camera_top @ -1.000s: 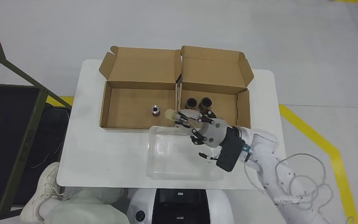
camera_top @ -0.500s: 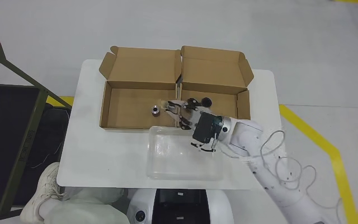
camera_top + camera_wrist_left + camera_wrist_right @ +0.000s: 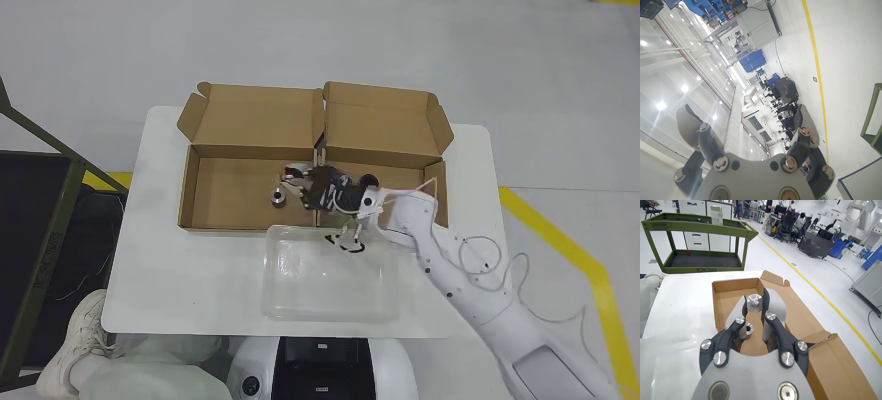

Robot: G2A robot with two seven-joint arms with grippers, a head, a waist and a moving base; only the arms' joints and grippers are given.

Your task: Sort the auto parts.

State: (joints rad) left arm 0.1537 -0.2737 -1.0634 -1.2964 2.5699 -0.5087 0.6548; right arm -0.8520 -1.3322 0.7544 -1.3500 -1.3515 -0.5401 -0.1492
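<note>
My right gripper (image 3: 754,305) is shut on a silver metal cylinder part (image 3: 754,303) and hangs over the left cardboard box (image 3: 728,306). In the top view the right gripper (image 3: 297,178) sits just past the wall between the two boxes. A second silver cylinder part (image 3: 277,197) rests on the left box floor (image 3: 225,190), seen below the held part in the right wrist view (image 3: 749,330). A black round part (image 3: 369,183) lies in the right cardboard box (image 3: 400,190). My left gripper (image 3: 743,117) is open, holds nothing and faces the room.
A clear plastic tray (image 3: 325,275) sits on the white table (image 3: 180,250) in front of the boxes. Both box lids stand open at the back. A green cart (image 3: 696,241) stands beyond the table's edge.
My right arm has swung from above the clear tray to the left, over the box divider into the left box, carrying the silver part.
</note>
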